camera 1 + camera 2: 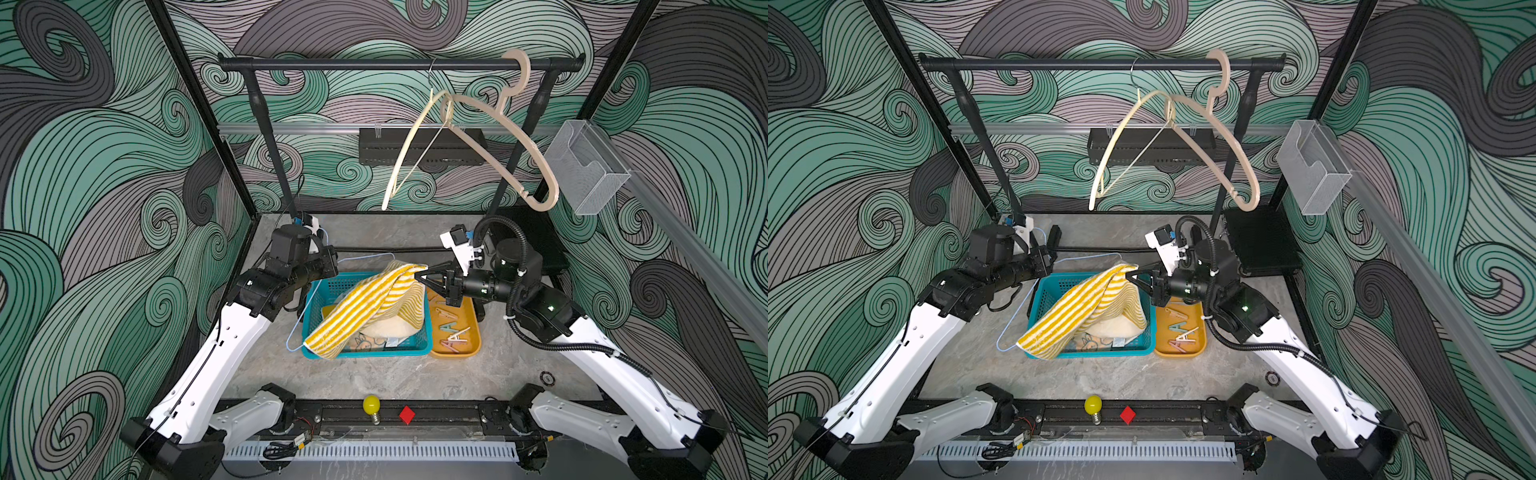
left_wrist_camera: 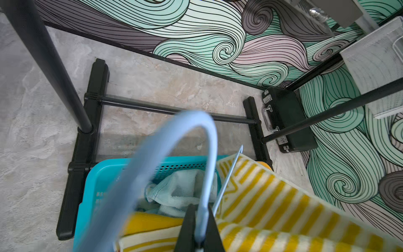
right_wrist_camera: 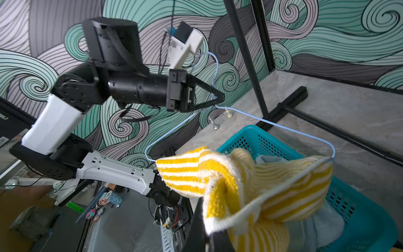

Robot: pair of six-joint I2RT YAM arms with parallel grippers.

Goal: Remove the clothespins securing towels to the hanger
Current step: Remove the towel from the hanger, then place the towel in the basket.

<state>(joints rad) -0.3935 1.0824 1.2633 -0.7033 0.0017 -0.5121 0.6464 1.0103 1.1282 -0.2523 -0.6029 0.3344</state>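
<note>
My left gripper is shut on the neck of the light-blue wire hanger, holding it over the teal basket. The yellow-and-white striped towel drapes from the hanger's bar down over the basket's front rim. My right gripper is shut on that towel's upper edge. A light-blue towel and a bunny-print towel lie in the basket. Several clothespins lie in the orange tray to the basket's right. I see no clothespin on the striped towel.
A black clothes rack stands behind, with a cream hanger and a beige hanger on its rail. A black case sits at the back right. A yellow bulb and a red block lie at the front edge.
</note>
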